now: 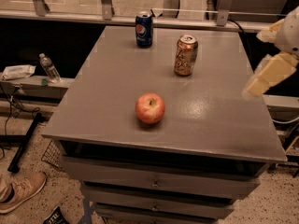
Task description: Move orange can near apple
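The orange can (186,55) stands upright on the grey table (112,101), at the back and right of the middle. The red apple (150,108) lies nearer the front, about a can's height to the left of and below the can in the camera view. My gripper (256,85) is pale cream and hangs at the right edge of the view. It is over the table's right side, well to the right of the can and apart from it. It holds nothing that I can see.
A dark blue Pepsi can (144,29) stands at the back of the table, left of the orange can. A water bottle (48,67) stands on a low ledge to the left. A shoe (21,190) is on the floor at the front left. Drawers (154,183) sit under the tabletop.
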Robot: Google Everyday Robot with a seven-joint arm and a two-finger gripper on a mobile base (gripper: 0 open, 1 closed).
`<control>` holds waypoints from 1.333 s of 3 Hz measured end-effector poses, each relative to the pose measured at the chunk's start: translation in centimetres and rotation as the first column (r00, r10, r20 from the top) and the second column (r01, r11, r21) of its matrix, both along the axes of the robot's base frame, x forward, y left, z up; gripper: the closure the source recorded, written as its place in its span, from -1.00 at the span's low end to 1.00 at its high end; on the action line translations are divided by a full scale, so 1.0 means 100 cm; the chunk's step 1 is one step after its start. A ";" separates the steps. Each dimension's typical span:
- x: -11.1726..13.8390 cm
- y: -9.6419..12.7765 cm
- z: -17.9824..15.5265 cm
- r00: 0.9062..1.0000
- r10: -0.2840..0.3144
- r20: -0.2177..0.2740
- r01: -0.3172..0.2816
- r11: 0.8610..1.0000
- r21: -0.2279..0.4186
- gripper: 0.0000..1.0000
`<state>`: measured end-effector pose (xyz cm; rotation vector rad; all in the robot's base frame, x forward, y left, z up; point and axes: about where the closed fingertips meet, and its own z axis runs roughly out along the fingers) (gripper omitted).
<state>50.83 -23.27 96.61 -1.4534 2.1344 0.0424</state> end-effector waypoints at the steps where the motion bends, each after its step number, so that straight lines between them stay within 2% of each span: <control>1: 0.068 -0.003 -0.014 0.994 -0.068 0.089 0.055 0.988 0.141 -1.00; 2: 0.084 -0.004 -0.014 0.988 -0.089 0.129 0.069 0.985 0.157 -1.00; 3: 0.084 -0.003 -0.014 0.988 -0.088 0.127 0.068 0.985 0.158 -1.00; 4: 0.108 0.020 -0.020 0.985 -0.112 0.131 0.083 0.974 0.211 -1.00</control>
